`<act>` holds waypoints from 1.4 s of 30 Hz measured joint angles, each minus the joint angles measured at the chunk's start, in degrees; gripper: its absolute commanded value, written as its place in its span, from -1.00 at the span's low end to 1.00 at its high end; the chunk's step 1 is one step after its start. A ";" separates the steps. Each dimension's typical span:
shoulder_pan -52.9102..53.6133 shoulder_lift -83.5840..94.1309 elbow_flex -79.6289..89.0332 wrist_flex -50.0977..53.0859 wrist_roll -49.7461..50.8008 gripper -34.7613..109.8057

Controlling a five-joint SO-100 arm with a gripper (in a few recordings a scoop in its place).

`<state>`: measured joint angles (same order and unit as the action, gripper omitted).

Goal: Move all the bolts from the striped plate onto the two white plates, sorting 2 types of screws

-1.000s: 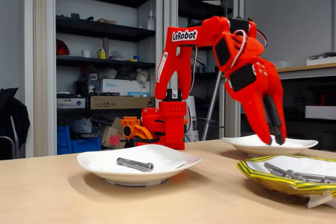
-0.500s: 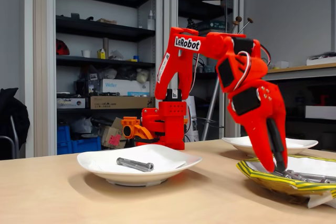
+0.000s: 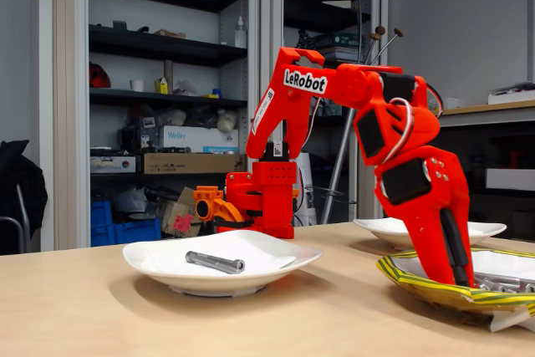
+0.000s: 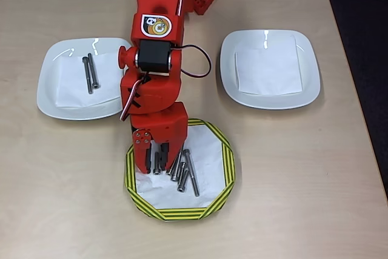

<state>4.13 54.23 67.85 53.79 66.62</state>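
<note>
On the left white plate (image 4: pixel 57 98) in the overhead view lie two long bolts (image 4: pixel 91 73); the right plate (image 4: pixel 306 89) is bare. Several bolts (image 4: pixel 185 171) remain on the striped plate (image 4: pixel 224 177), where the gripper (image 4: pixel 153 165) reaches down, jaws slightly apart around a short one (image 4: pixel 157 163).

Grey bolts (image 4: pixel 182 171) lie on the striped plate (image 4: pixel 221 150); two long ones rest on the left white plate (image 4: pixel 48 95).

A bright red plastic robot hand (image 4: pixel 159 163) hangs over the yellow-and-black-striped octagonal paper plate (image 4: pixel 225 172), flanked by two glossy plain white plates (image 4: pixel 48 83) (image 4: pixel 308 71) on the pale wooden counter (image 4: pixel 303 186).
</note>
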 measured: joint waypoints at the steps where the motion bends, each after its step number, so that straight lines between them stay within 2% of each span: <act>1: 0.09 -0.70 -1.32 0.88 0.00 -0.48; 11: 0.35 -6.50 -9.84 5.89 -1.85 -0.52; 19: 0.09 -7.12 -21.36 23.91 -1.41 -0.52; 25: -2.90 -2.90 -21.80 32.87 2.90 -0.52; 33: -12.48 17.49 -2.46 32.34 17.67 -0.52; 42: -34.63 41.66 30.76 19.16 39.99 -0.52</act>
<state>-30.50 95.89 98.61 72.95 106.61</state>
